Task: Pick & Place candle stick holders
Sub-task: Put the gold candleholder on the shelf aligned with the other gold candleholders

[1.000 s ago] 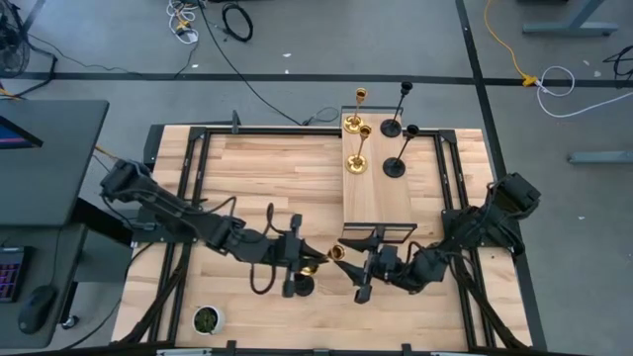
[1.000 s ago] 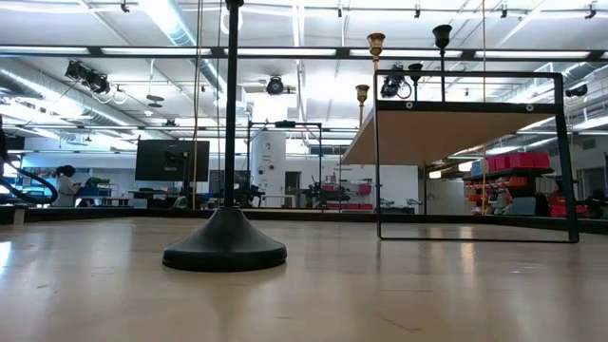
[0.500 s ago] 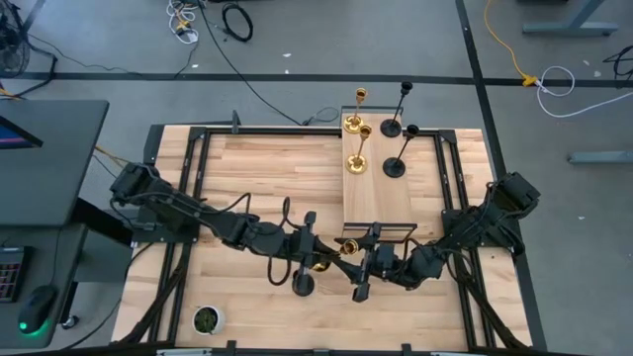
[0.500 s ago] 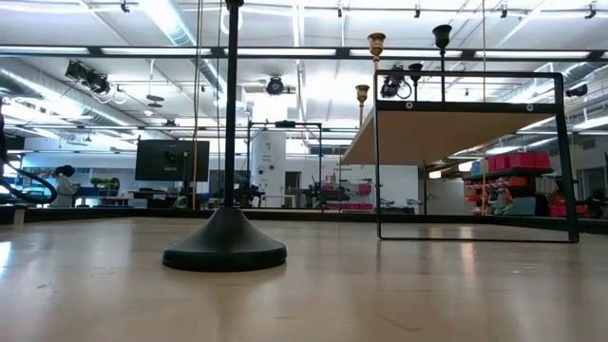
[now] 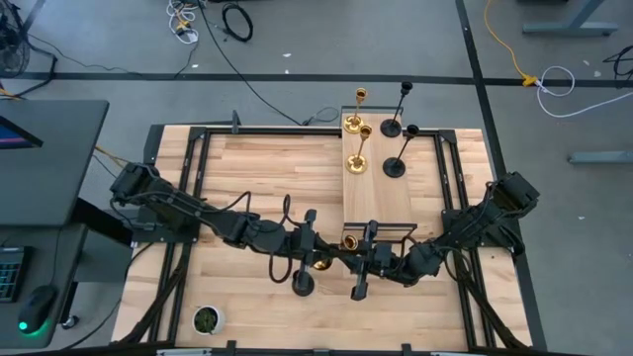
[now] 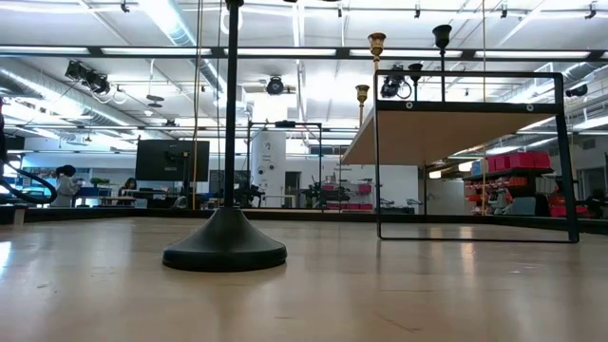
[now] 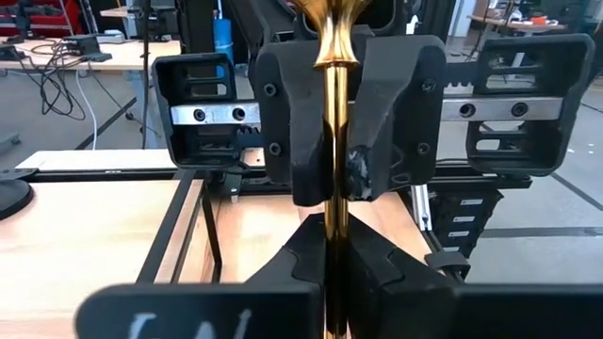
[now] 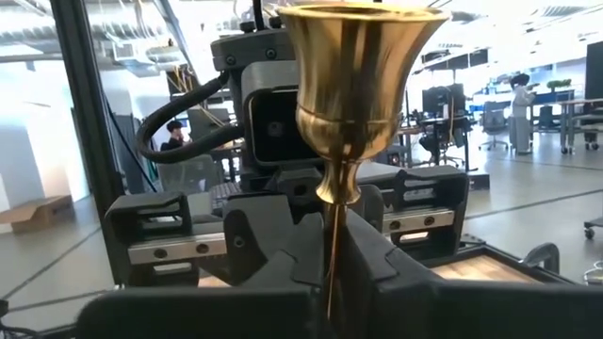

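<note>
A gold candle stick holder [image 5: 346, 243] hangs above the table's near middle, between my two grippers. My left gripper [image 5: 325, 259] reaches it from the left and my right gripper [image 5: 349, 257] from the right; both are shut on it. Its cup [image 8: 358, 75] fills the right wrist view. A black holder [image 5: 303, 285] stands on its round base [image 6: 224, 251] on the table, just near of my left gripper. Two gold holders [image 5: 356, 163] and two black ones [image 5: 395, 166] stand on a raised wooden shelf [image 5: 378, 203]. My left gripper pinches the gold holder's thin stem [image 7: 334, 231] between its two fingers, farther from the cup than the right gripper's hold. The fingers come level from the table's left and lie across the stem. The holder is clear of the table. My right gripper pinches the same stem just below the cup [image 8: 330, 226] between its two fingers [image 7: 396, 122]. They come level from the table's right, across the stem and facing the left fingers. The cup end points toward the far right.
The shelf's black metal frame [image 6: 567, 161] stands close behind both grippers, its near legs beside the held holder. A small green plant pot [image 5: 206, 318] sits at the near left corner. Bare wood lies left of the shelf.
My left gripper has carried the gold holder toward the table's right, clear of the table, up to the right gripper. My right gripper has come a little toward it and has shut on the stem below the cup. The black holder has stayed standing.
</note>
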You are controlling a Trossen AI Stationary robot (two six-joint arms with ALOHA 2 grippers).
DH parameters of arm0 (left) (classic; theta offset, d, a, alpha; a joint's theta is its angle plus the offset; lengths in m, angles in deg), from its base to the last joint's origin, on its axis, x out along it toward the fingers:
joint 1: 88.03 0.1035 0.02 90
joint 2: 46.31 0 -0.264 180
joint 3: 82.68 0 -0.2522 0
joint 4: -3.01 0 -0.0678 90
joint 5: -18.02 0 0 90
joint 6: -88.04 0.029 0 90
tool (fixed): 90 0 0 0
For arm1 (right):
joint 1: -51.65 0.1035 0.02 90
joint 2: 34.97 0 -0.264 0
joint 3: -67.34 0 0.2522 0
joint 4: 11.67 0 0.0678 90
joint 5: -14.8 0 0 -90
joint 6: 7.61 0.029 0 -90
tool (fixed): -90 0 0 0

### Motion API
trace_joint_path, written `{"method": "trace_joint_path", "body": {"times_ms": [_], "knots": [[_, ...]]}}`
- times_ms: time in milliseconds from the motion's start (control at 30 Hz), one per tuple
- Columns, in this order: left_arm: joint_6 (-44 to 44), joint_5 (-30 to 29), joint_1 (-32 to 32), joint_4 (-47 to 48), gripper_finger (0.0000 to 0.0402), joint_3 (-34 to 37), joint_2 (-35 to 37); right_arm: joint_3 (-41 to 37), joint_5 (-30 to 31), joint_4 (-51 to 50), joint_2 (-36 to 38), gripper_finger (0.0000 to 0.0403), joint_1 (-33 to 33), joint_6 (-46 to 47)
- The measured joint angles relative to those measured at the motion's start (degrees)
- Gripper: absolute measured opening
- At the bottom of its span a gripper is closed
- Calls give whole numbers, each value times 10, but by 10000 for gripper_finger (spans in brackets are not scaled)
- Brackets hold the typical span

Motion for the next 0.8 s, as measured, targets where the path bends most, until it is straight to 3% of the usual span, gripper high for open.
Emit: {"method": "trace_joint_path", "body": {"times_ms": [233,400,533,800], "knots": [[-6,5,-2,1,31,0,0,0,3,0,0,5,3,-3],[13,-5,-2,7,68,0,2,0,13,0,0,4,3,-12],[20,-39,-2,43,112,0,24,0,61,-11,8,4,12,-41],[-4,-54,-5,168,188,0,86,0,148,-177,76,4,25,-8]]}}
